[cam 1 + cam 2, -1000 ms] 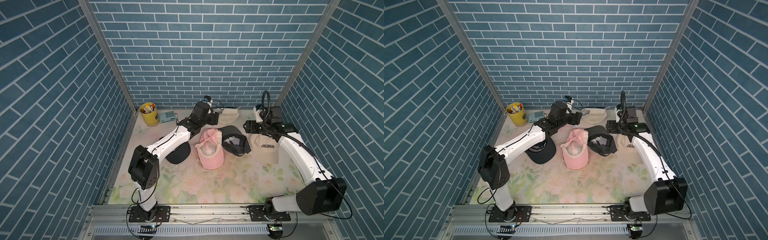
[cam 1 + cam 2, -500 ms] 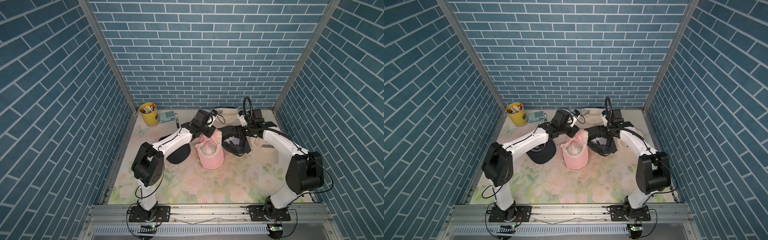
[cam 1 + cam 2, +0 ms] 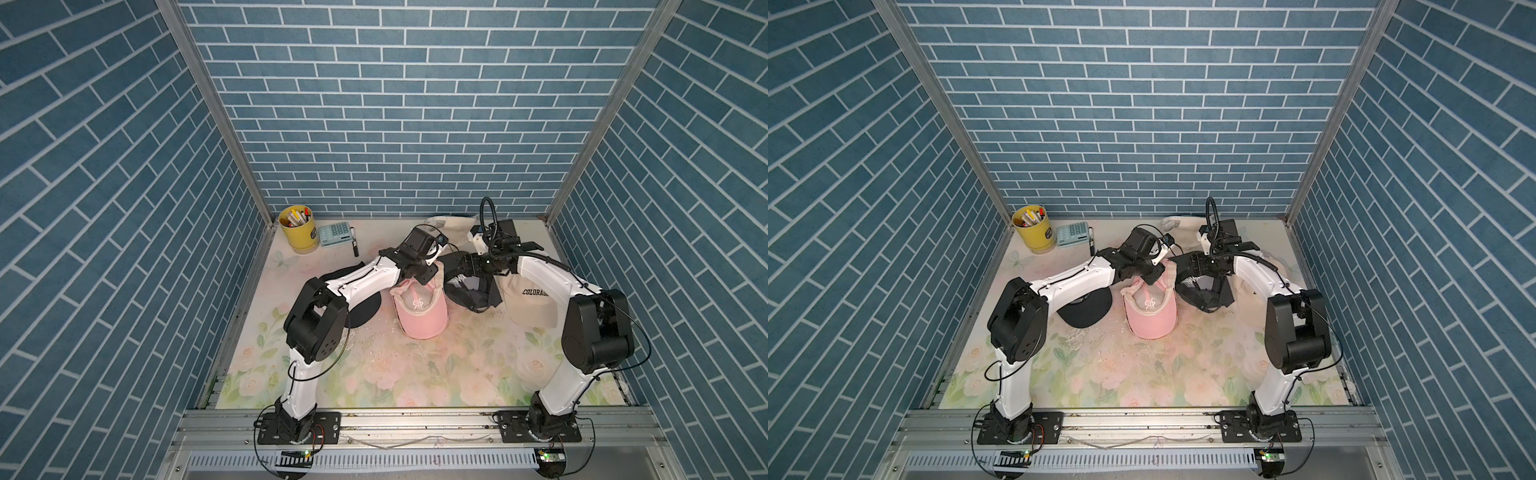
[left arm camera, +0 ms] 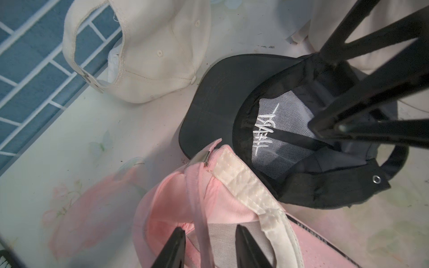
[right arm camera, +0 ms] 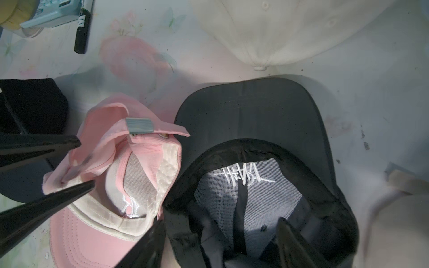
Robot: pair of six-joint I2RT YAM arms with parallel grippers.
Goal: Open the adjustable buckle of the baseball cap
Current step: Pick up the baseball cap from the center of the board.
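**Two hands, two caps, strap threaded through the buckle**

Both top views show the pink cap in the middle of the tabletop, lying crown down. The left arm reaches over its far end and hides the strap there. Only the wrist views show that strap. In the right wrist view the flat metal buckle sits on the pink strap, and the strap's tail pokes out toward the black cap just beside it. The left wrist view shows the left hand straddling a thin pink band, with a gap on either side. The hand is partly spread and has not clamped anything.

The pink cap's long axis runs near to far. Its brim points to the near edge, and the strap and buckle are at the far end.

The right hand is spread wide, with one finger inside the upturned black cap and the other outside its rim. It grips nothing.

A second ago the right arm was drawn back over the cream cap on the right, and it has since swung in to the black cap. The left hand has come nearer and lower onto the pink strap, and its fingers have narrowed.
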